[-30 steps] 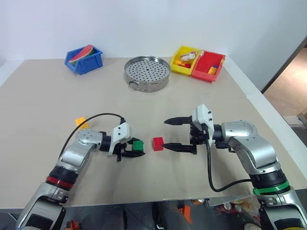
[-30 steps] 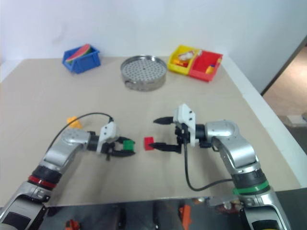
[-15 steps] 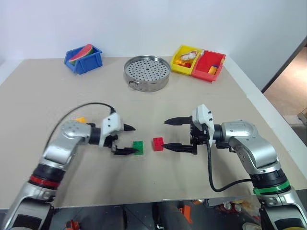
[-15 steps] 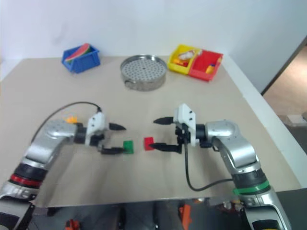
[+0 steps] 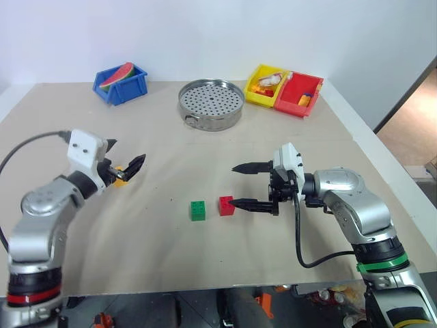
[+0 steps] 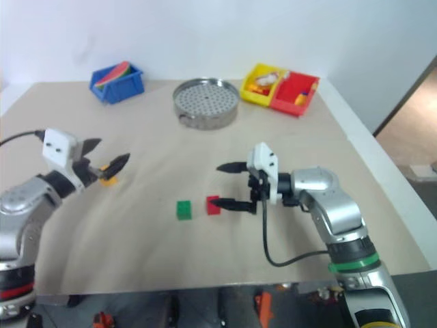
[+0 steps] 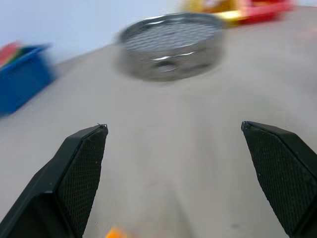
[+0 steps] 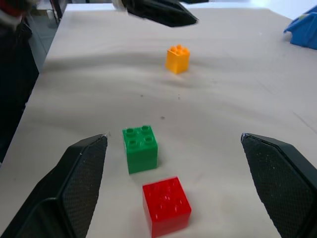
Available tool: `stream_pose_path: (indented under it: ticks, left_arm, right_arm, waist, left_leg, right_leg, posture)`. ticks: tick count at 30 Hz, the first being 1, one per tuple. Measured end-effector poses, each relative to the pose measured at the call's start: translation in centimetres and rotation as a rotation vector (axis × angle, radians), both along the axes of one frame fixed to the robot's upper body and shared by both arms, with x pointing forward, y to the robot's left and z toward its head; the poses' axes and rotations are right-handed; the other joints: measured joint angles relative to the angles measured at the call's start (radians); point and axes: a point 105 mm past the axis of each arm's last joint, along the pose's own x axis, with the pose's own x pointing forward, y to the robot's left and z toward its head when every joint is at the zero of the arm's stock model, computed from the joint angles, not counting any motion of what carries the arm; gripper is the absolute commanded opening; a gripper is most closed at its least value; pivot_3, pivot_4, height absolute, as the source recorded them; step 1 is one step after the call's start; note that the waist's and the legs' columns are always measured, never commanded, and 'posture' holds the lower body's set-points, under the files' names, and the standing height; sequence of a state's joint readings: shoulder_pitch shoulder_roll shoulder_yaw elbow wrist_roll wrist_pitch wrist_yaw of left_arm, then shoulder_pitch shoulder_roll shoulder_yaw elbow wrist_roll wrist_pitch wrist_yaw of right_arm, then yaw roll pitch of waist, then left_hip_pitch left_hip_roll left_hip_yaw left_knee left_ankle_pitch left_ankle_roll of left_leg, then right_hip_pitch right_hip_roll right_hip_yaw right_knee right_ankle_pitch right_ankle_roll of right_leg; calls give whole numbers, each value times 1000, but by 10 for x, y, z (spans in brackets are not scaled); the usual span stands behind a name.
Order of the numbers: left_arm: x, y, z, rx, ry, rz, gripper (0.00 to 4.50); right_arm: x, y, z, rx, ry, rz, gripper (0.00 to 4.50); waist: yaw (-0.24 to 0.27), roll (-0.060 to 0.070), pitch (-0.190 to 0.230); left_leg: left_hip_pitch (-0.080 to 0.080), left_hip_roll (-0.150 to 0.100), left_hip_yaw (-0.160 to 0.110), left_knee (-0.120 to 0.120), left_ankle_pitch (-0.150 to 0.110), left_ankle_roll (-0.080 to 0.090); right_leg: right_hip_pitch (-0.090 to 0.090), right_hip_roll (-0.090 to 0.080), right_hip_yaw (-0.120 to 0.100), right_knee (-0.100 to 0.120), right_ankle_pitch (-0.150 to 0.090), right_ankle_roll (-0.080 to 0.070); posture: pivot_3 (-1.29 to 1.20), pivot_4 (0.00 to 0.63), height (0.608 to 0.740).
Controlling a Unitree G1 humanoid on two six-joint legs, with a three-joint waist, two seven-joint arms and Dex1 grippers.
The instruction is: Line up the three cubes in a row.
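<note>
The green cube point(image 5: 198, 210) and the red cube point(image 5: 226, 205) sit side by side near the table's middle, a small gap between them. Farther left lies the yellow-orange cube point(image 5: 121, 175), partly hidden behind my left gripper point(image 5: 126, 156), which hovers over it, open and empty. My right gripper point(image 5: 235, 184) is open just right of the red cube, its lower fingertip close to that cube. The right wrist view shows the red cube point(image 8: 166, 205), green cube point(image 8: 141, 148) and yellow-orange cube point(image 8: 178, 58) all apart from each other.
At the back stand a blue bin point(image 5: 119, 83) holding a watermelon slice, a round perforated metal tray point(image 5: 211, 104), and a yellow bin point(image 5: 266, 85) beside a red bin point(image 5: 298, 93). The table's right edge point(image 5: 382, 164) runs close to my right arm.
My left gripper opened, let go of the green cube beside the red one, then rose and swung left to the yellow-orange cube. The right arm stayed still.
</note>
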State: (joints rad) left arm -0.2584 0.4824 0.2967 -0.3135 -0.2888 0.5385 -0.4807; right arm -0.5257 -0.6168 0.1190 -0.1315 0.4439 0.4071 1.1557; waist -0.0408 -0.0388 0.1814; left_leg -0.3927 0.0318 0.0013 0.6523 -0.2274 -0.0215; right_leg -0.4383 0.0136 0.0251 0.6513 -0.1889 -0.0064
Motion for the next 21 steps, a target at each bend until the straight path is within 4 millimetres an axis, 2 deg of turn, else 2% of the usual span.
stream_pose_path:
  ticks: [4,9,21]
  left_arm:
    - [4,13,-7,-51,-30,239,4478]
    - [6,21,-16,-93,-37,426,4478]
    - [14,18,-41,-105,49,548,4478]
  right_arm:
    - [4,0,-1,-15,-9,8,4500]
    - [10,-3,0,-28,-19,4,4500]
    - [11,-3,-5,-53,-14,1,4500]
  waist:
    - [9,-1,0]
    - [10,-1,0]
    - [10,-1,0]
  left_leg:
    - [0,-1,1,2,0,0]
    - [1,-1,1,2,0,0]
    - [1,-1,1,2,0,0]
  right_leg:
    - [1,0,1,0,2,2]
    - [1,0,1,0,2,2]
    - [1,0,1,0,2,2]
  posture:
    - [0,150,740]
    - [0,150,740]
    - [0,150,740]
